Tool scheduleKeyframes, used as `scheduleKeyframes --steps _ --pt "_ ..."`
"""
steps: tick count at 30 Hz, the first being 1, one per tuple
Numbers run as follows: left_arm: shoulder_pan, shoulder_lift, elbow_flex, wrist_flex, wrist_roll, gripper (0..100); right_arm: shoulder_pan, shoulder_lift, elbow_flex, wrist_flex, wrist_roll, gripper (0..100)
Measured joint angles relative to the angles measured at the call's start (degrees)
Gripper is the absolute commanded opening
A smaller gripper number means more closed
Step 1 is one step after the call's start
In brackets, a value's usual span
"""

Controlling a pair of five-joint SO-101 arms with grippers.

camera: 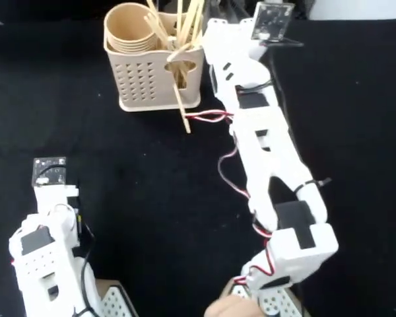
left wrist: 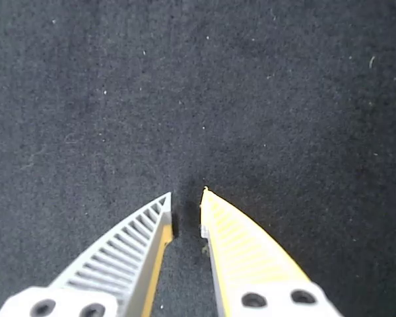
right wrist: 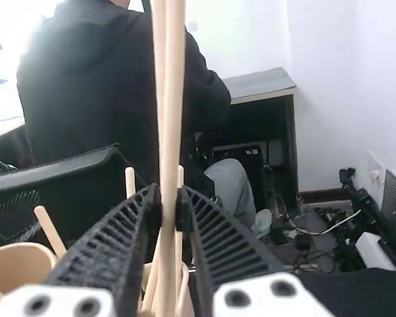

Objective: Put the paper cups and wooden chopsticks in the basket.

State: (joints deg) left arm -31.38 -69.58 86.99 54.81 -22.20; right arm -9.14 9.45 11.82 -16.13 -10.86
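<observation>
Writing: small marks sat on the square boards (camera: 50, 170) atop each wrist, too small for us to read.
Basket (camera: 142, 82): we saw it at 12 o'clock in the high view, a beige plastic tub with rounded corners, rows of small holes in the front wall and a cut-out grip on its right half.
Cups (camera: 127, 39): tan paper, nested in one stack, they stood upright in the basket's left compartment. A cup rim also curved into the right wrist view (right wrist: 13, 264).
Chopsticks (camera: 193, 20): pale bare wood, slim and straight, they fanned out of the right compartment.
Stray stick (camera: 180, 105): it slanted down the front wall toward 5 o'clock with its tip on the cloth; we could not tell whether it passed through the cut-out.
Right gripper (right wrist: 169, 199): its ribbed dark fingers were clenched on a pair of upright chopsticks (right wrist: 168, 99) above the basket.
Right arm (camera: 264, 145): white blocky plastic, it stretched from 5 o'clock up to the basket, with red, white and black wires (camera: 211, 117) looped beside it.
Left gripper (left wrist: 186, 197): one ribbed grey finger and one yellow were drawn nearly together, grasping nothing, just over the cloth.
Left arm (camera: 43, 251): white, it was folded at 7 o'clock, well apart from the basket.
Cloth (camera: 119, 185): black, matte and felt-like, flecked with pale lint.
</observation>
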Motion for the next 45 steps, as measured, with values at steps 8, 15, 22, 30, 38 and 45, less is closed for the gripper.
scheduleKeyframes --steps 8,15,22,30,38,45 --pt "0.0 0.0 0.0 0.0 0.0 9 -0.9 -0.7 1.3 -0.6 7.0 1.1" --pt "0.0 0.0 0.0 0.0 0.0 9 -0.9 -1.8 1.9 -0.6 8.3 1.1" --pt "0.0 0.0 0.0 0.0 0.0 9 -0.9 -2.8 2.5 -0.2 6.9 1.1" --pt "0.0 0.0 0.0 0.0 0.0 9 -0.9 -2.0 2.5 -0.5 7.6 1.4" --pt "0.0 0.0 0.0 -0.2 0.0 9 -1.8 -4.9 5.5 -0.5 13.4 1.2" --pt "0.0 0.0 0.7 -0.8 0.0 9 -2.5 -12.6 12.9 -0.1 11.1 1.2"
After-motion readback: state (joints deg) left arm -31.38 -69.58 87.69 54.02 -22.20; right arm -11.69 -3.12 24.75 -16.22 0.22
